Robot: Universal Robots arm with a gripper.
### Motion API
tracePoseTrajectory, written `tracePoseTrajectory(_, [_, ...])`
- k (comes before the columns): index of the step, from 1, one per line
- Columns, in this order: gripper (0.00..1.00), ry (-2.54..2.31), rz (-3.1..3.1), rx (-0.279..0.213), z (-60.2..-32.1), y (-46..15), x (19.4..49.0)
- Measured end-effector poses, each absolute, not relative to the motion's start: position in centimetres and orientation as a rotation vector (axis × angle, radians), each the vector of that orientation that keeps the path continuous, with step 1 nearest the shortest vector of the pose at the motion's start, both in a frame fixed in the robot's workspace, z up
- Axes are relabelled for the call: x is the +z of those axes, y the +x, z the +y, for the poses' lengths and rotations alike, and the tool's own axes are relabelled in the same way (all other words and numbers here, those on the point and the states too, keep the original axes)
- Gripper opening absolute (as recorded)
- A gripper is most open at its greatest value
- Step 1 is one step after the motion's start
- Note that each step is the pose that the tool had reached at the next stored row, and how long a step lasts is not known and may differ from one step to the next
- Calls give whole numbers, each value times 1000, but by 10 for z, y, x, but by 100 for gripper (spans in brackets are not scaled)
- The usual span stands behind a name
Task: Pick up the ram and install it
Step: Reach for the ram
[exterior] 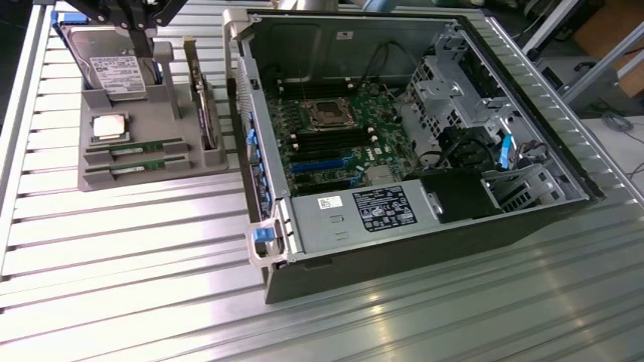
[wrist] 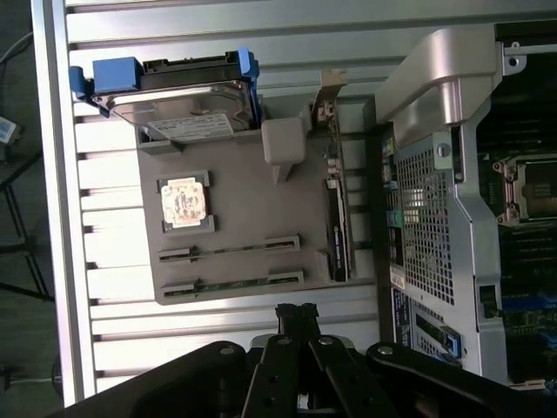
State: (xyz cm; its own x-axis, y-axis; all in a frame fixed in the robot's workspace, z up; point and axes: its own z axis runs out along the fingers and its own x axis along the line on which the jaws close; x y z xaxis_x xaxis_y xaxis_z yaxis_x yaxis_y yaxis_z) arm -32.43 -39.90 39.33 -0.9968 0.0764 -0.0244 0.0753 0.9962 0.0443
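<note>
Two green ram sticks stand on edge in the slots of a grey holder tray (exterior: 191,162), one (exterior: 136,148) behind the other (exterior: 136,167). The wrist view shows the same sticks (wrist: 231,252) (wrist: 231,280) near the tray's (wrist: 252,196) edge. My gripper (exterior: 141,30) hangs above the tray's far end, over the hard drive. In the wrist view its fingers (wrist: 296,312) are shut together with nothing between them, a short way off the nearer stick.
The tray also holds a silver hard drive (exterior: 119,72) in a blue bracket, a square processor chip (exterior: 108,127) and an upright card (exterior: 204,113). An open computer case (exterior: 403,226) lies at the exterior view's right, its motherboard (exterior: 332,132) exposed, on a ribbed metal table (exterior: 131,256).
</note>
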Motion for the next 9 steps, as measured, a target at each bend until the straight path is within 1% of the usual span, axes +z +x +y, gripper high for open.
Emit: tracePoseTrajectory(9, [11,118,3112,68,-399,-331,393])
